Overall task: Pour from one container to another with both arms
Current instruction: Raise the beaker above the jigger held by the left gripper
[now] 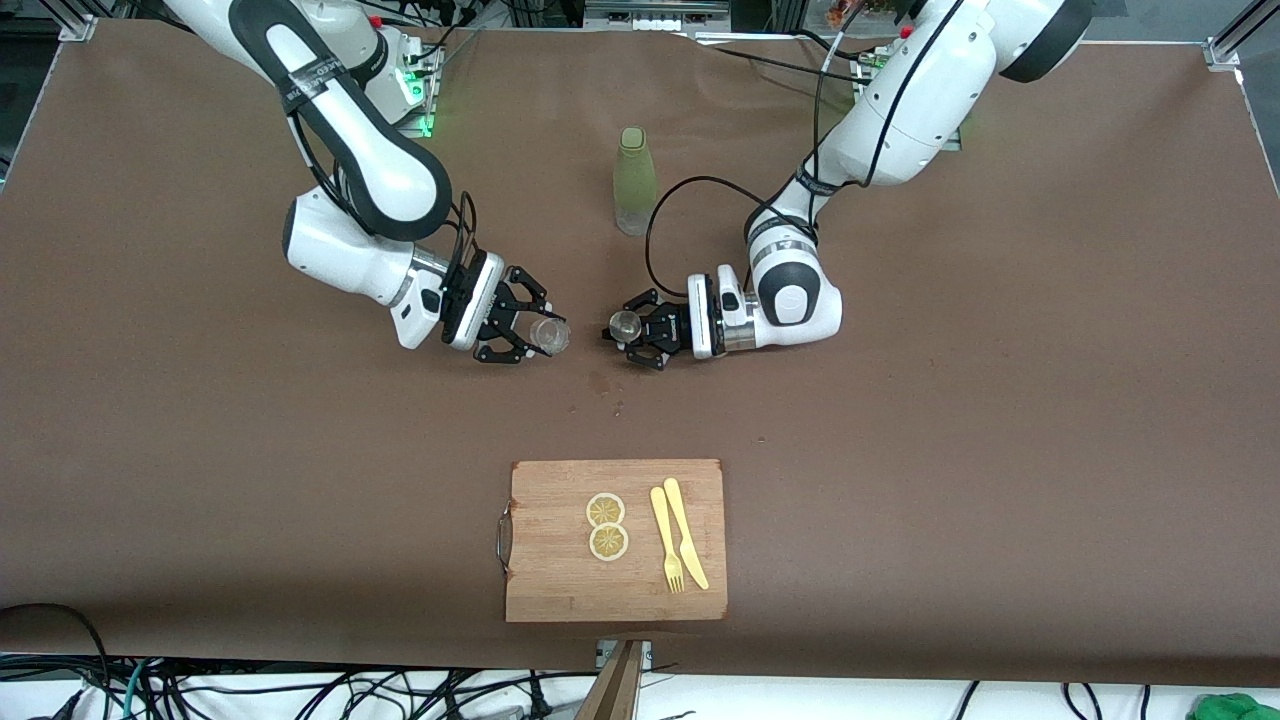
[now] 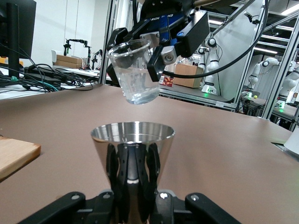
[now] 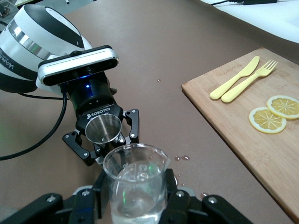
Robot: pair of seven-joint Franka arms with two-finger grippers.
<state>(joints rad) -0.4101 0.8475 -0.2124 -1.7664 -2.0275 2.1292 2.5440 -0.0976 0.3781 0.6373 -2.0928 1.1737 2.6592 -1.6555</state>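
My right gripper point(image 1: 535, 335) is shut on a tiny clear glass cup point(image 1: 549, 335) with a little clear liquid in it point(image 3: 136, 185). The cup hangs above the brown table, slightly tilted point(image 2: 134, 70). Facing it, my left gripper point(image 1: 628, 338) is shut on a small shiny steel jigger point(image 1: 625, 324), held upright with its mouth up point(image 2: 132, 154). Seen from the right wrist, the jigger point(image 3: 103, 129) stands a short gap away from the cup's rim. Cup and jigger do not touch.
A tall olive-green bottle point(image 1: 634, 181) stands farther from the front camera, between the arms. A wooden cutting board point(image 1: 616, 540) near the front edge carries two lemon slices point(image 1: 607, 525) and a yellow knife and fork point(image 1: 678, 535). Droplets point(image 1: 605, 388) lie on the table below the grippers.
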